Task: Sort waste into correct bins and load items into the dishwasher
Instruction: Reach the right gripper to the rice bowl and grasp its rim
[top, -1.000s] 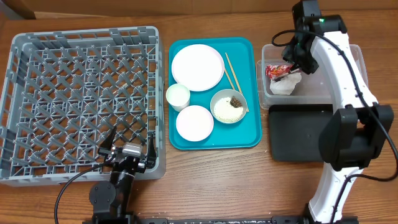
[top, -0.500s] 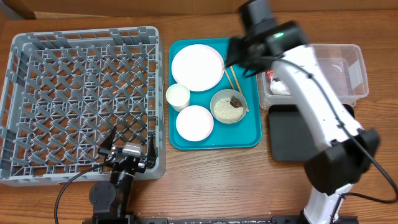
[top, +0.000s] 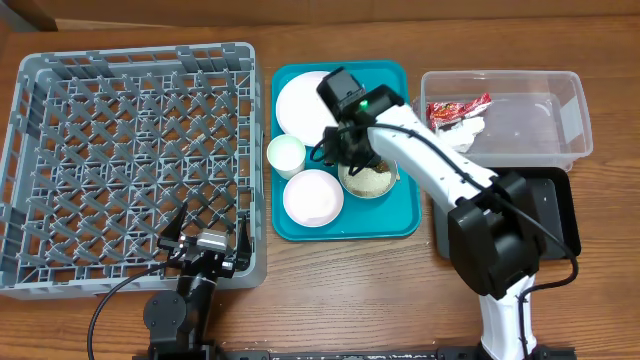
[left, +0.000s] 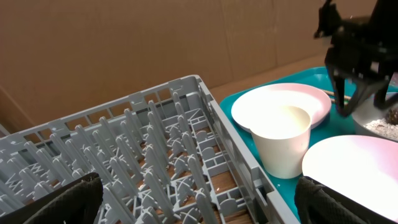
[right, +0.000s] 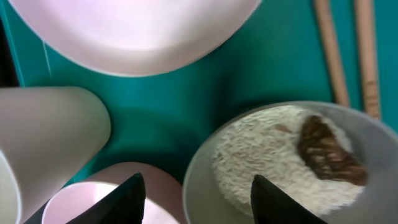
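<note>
My right gripper (top: 350, 158) hangs open over the teal tray, its fingers (right: 127, 199) astride the left rim of the rice bowl (top: 372, 182), which holds white rice (right: 261, 155) and a brown bit (right: 326, 149). Around it stand the cup (top: 286, 155), the small bowl (top: 312, 197) and the large plate (top: 305, 105). The chopsticks (right: 348, 50) lie past the rice bowl. The red-and-white wrapper (top: 455, 108) and the tissue (top: 468, 128) lie in the clear tub (top: 530, 110). My left gripper (top: 205, 245) rests open at the near edge of the grey dish rack (top: 130, 55).
The teal tray (top: 390, 215) sits between the rack and the bins. The black tray (top: 560, 215) lies in front of the clear tub, partly under my right arm. In the left wrist view the cup (left: 283, 140) stands just beyond the rack's wall.
My right arm has swung left from the clear tub across the teal tray and come down at the rice bowl. Wrapper and tissue stay in the tub. The left arm is still.
</note>
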